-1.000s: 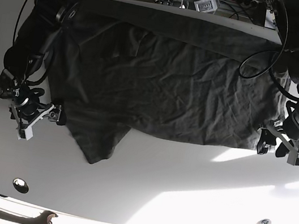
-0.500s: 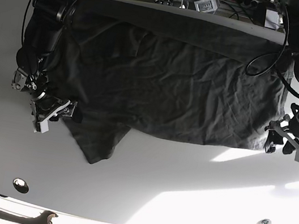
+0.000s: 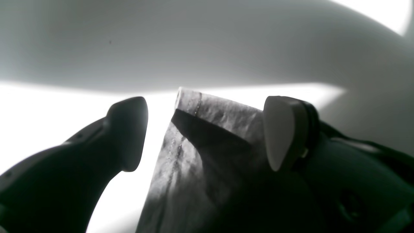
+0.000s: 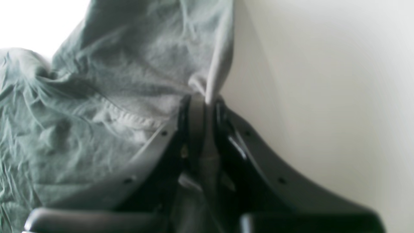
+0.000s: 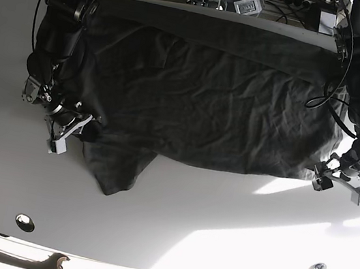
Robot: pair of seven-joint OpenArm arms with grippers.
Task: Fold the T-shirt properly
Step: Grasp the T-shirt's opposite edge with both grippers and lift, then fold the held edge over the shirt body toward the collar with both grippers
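right tool [image 4: 203, 106] pinched on wrinkled dark t-shirt [image 5: 206, 104] hem

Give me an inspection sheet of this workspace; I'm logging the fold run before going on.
Surface: white table, sunlit patches near the front.
Job's things: dark T-shirt spread out, wrinkled, one flap hanging toward the front.
Clutter: nothing seen.
Grippers: right gripper shut on shirt edge; left gripper open, shirt corner between its fingers.
Cables: black cable looping along the left arm.
Surroundings: equipment behind the table.
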